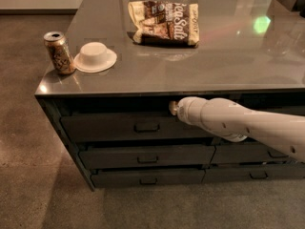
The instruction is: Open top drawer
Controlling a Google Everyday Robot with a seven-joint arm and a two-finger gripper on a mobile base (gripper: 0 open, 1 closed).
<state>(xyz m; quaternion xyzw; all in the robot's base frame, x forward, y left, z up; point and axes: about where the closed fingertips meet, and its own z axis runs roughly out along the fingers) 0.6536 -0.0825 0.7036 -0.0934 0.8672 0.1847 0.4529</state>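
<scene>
The claw (173, 108), whose state I cannot tell, sits under the bench (228, 66) edge, with the top drawer (105, 128) and its handle (147, 127) just below-left of it, so it should descend, hook the handle squarely and pull straight outward.

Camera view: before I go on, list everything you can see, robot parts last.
countertop: one, grey, over the drawers
can: one, brown patterned, upright at the countertop's front left corner
bowl: one, white, upside down, beside the can
snack bag: one, brown and cream, lying flat toward the back
top drawer: one, dark grey, left stack, directly under the countertop
shallower drawers: two, dark grey, below the top drawer
right-stack drawers: two visible, dark grey, partly behind the arm
floor: brown, in front and left
arm: one, white, entering from the right
end effector: one, at the arm's tip, by the dark gap above the top drawer's front
</scene>
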